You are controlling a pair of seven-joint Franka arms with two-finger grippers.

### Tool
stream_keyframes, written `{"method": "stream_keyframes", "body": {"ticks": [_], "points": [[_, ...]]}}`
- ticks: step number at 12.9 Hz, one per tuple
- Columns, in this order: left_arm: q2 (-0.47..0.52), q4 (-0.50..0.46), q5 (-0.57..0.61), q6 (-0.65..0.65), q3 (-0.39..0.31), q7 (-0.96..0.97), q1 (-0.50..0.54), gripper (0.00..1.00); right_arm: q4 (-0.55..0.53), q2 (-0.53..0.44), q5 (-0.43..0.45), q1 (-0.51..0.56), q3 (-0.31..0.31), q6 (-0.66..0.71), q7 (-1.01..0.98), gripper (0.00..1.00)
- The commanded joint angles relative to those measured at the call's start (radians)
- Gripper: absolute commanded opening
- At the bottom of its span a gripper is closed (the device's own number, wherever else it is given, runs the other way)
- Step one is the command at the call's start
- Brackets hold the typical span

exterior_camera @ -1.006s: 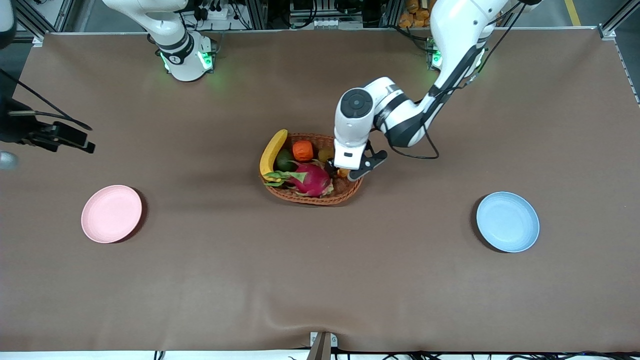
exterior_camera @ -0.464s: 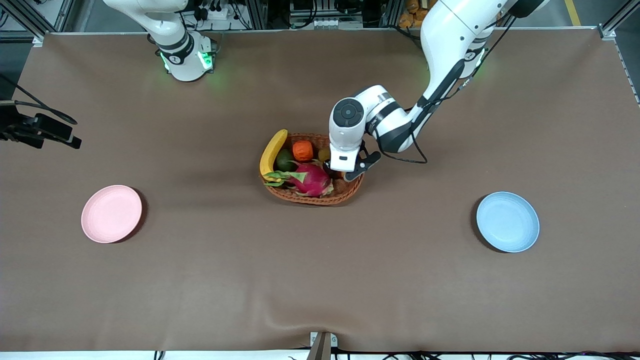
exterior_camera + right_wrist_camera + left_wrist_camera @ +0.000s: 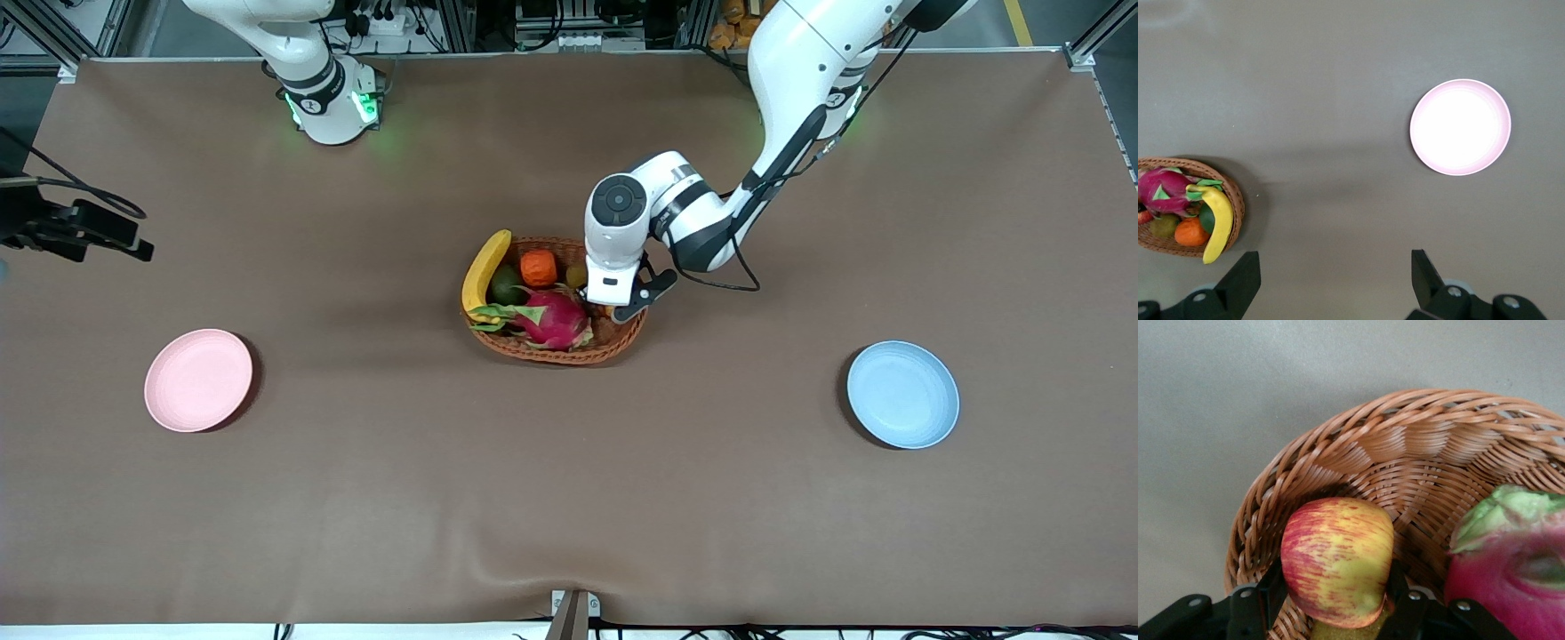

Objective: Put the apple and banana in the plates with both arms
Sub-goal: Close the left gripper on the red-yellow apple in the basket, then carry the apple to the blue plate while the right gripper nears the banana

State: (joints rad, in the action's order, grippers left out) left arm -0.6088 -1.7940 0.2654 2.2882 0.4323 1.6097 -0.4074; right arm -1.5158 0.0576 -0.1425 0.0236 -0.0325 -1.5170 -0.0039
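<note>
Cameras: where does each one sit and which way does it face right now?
Front view: high across the table, facing both bases; left arm over the basket, plates apart.
Left wrist view: on the left wrist, looking into the basket; left tool fingers flank the apple.
Right wrist view: high, looking down; right tool open, pink plate below.
Shared: front and right wrist views show the banana.

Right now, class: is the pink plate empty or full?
Empty. The pink plate shows only its bare surface in the front and right wrist views; the banana still lies in the basket.
</note>
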Motion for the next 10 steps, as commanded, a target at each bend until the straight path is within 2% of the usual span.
{"method": "stream_keyframes", "body": {"ticks": [1,4,6,10], "points": [[0.027,0.086,0.026,-0.126,-0.006,0.024,0.002,0.00,-0.003,-0.002,-0.011,-0.013,-0.001,0.006,0.001,1.00],[0.090,0.212,0.028,-0.303,-0.006,-0.002,0.027,0.00,-0.003,0.002,-0.012,-0.014,-0.001,0.008,0.001,1.00],[0.115,0.278,0.024,-0.390,-0.004,-0.104,0.080,0.00,-0.003,0.002,-0.012,-0.014,-0.001,0.008,0.001,1.00],[0.153,0.297,-0.005,-0.431,0.003,-0.400,0.225,0.00,-0.006,0.011,-0.012,-0.022,0.000,0.006,0.001,1.00]]}}
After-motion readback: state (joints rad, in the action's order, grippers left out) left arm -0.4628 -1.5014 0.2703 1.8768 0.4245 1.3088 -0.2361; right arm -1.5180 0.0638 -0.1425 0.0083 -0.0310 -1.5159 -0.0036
